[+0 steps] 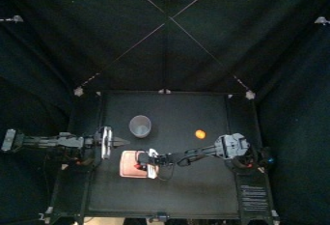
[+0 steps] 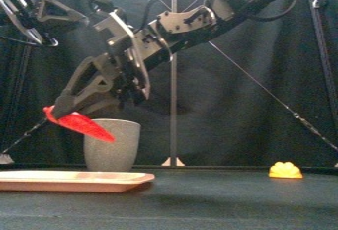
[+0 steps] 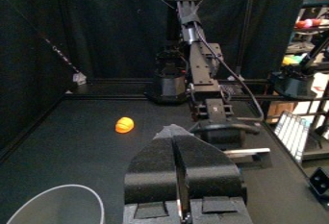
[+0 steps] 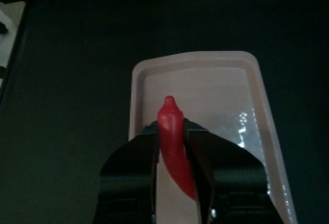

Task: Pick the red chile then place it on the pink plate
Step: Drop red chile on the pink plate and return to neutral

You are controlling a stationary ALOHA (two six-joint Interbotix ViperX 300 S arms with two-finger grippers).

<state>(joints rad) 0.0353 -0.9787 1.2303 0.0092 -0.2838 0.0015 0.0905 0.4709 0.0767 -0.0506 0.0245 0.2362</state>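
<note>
Toward the front edge of the desk (image 1: pixel 180 195), my right claw (image 4: pixel 176 143) is pinching the red chile (image 2: pixel 79 125) above the pink plate (image 4: pixel 252 103). I'm idling my left claw (image 3: pixel 182 165), closed.

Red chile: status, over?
Right gripper shut on red chile, held tilted above pink plate, not touching. Left gripper shut, parked at left. Grey cup behind plate, drop path clear.

You see the right gripper (image 4: pixel 176 161) clamping the red chile (image 4: pixel 171 122), its tip pointing down over the pink plate (image 4: pixel 218 88).
</note>
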